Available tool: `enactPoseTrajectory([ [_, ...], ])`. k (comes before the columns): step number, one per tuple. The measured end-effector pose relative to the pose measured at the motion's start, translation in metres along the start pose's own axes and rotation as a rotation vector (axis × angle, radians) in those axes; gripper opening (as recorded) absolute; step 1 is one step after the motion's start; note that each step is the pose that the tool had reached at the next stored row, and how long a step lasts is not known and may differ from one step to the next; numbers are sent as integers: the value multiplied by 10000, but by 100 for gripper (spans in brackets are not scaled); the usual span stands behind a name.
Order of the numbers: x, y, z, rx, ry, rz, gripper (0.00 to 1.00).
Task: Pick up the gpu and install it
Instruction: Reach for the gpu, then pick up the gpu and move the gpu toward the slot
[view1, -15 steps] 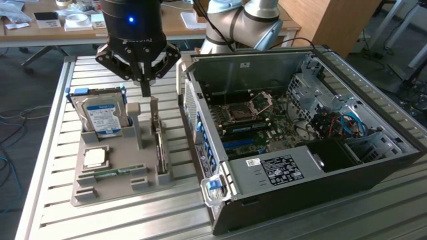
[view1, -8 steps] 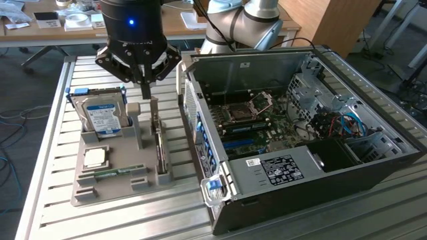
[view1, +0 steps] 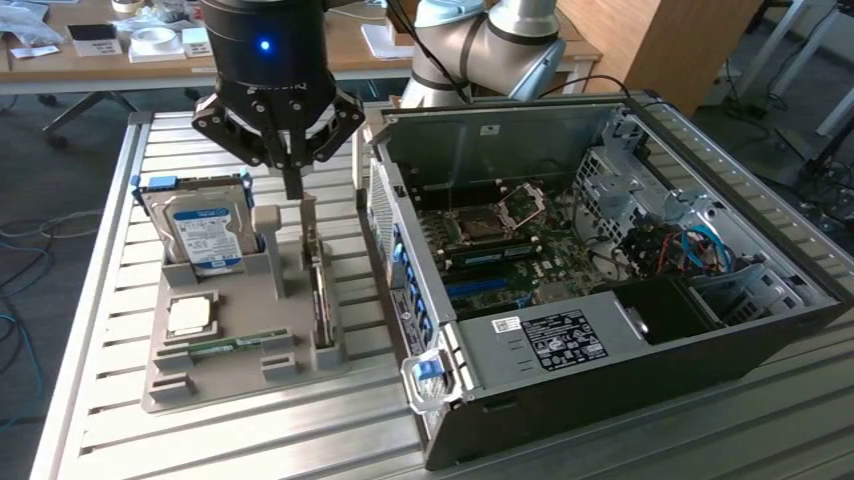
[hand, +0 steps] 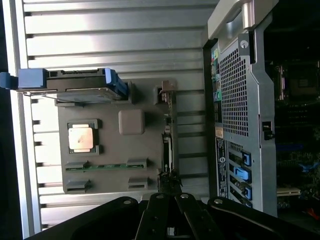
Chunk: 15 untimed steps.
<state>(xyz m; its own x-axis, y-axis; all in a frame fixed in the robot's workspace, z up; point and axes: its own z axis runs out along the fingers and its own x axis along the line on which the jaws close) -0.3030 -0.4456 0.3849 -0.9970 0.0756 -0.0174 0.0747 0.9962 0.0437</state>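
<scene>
The black gripper (view1: 294, 188) looks pinched shut on nothing above the thin dark gpu card (view1: 316, 285) upright in its grey slotted holder (view1: 200, 385), so lifting straight up should avoid snagging.

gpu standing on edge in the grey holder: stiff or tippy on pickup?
Likely stiff: the gpu is a thin flat board. Probably tippy once freed, since it stands on edge in the grey holder. Narrow top edge gives little grip, so it may slip.
</scene>
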Motion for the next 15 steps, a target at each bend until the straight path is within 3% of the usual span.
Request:
enactPoseTrajectory([
  [12, -1, 1, 0, 0, 1, 0, 11],
  [14, -1, 1, 0, 0, 1, 0, 12],
  [15, 0, 1, 0, 0, 0, 0, 17],
])
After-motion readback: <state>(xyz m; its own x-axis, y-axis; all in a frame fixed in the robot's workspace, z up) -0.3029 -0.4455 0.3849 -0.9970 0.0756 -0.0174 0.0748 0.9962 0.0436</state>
